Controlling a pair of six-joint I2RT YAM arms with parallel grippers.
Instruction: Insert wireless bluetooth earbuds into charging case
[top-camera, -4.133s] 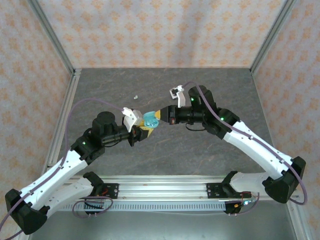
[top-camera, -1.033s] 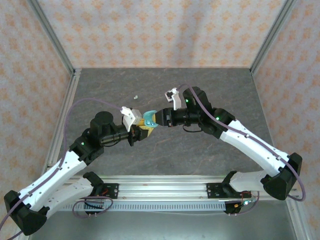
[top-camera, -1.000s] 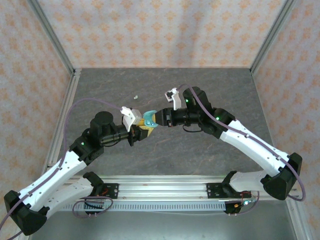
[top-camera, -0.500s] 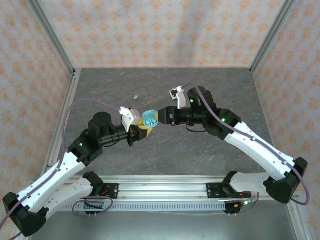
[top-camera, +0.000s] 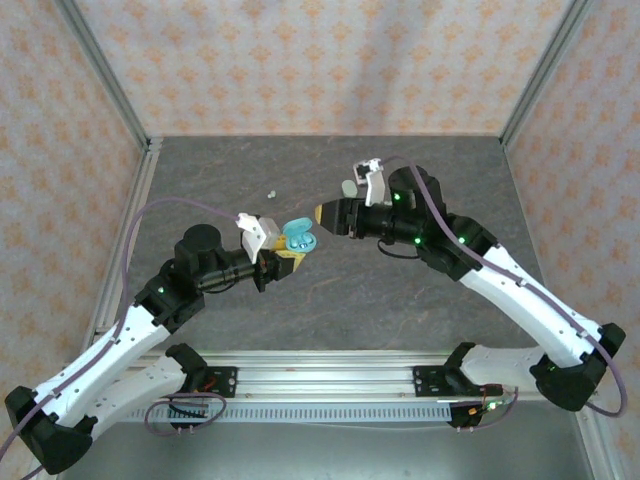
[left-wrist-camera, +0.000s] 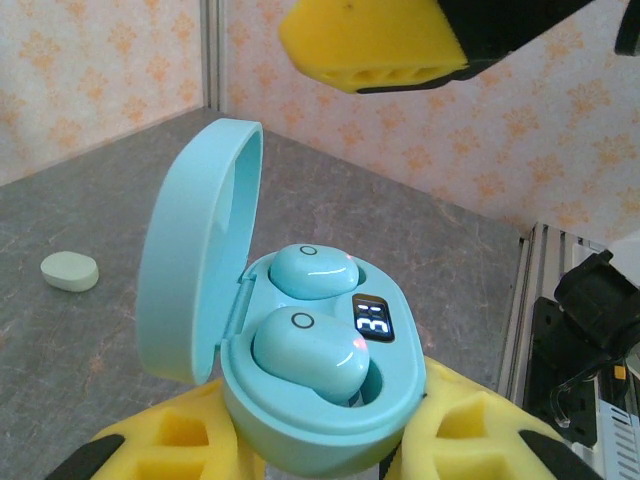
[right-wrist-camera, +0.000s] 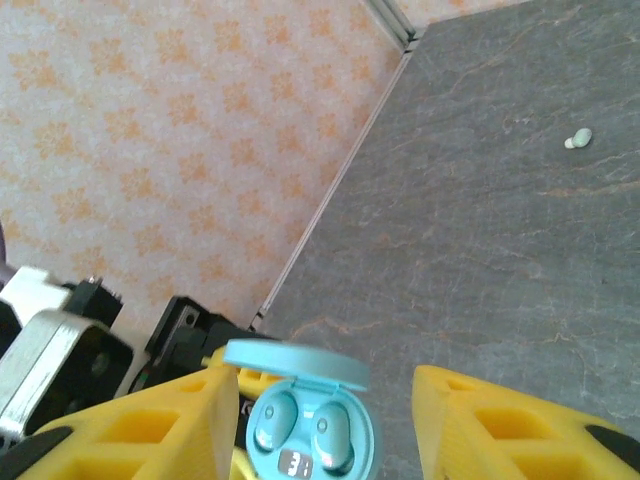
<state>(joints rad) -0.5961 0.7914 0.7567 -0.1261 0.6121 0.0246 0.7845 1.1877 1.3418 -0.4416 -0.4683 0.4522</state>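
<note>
My left gripper (top-camera: 287, 257) is shut on an open pale blue charging case (top-camera: 298, 238), held above the table. In the left wrist view the case (left-wrist-camera: 320, 400) sits between my yellow fingers (left-wrist-camera: 175, 445), lid tipped up to the left. Two pale blue earbuds (left-wrist-camera: 305, 352) lie in its wells beside a lit display. My right gripper (top-camera: 322, 213) hovers just right of the case, open and holding nothing. In the right wrist view its fingers (right-wrist-camera: 150, 430) stand wide apart, with the case (right-wrist-camera: 310, 425) below them. A tiny whitish-green earbud (right-wrist-camera: 578, 139) lies on the table behind.
The grey table (top-camera: 330, 300) has patterned walls on three sides and a metal rail at the near edge. A whitish-green oval case (left-wrist-camera: 69, 271) lies shut on the table, also seen by the left wrist. The loose earbud (top-camera: 271, 193) lies at the back left.
My right gripper has drawn back up and to the right, away from the case, and its fingers have spread wider. The left gripper still holds the case in about the same place.
</note>
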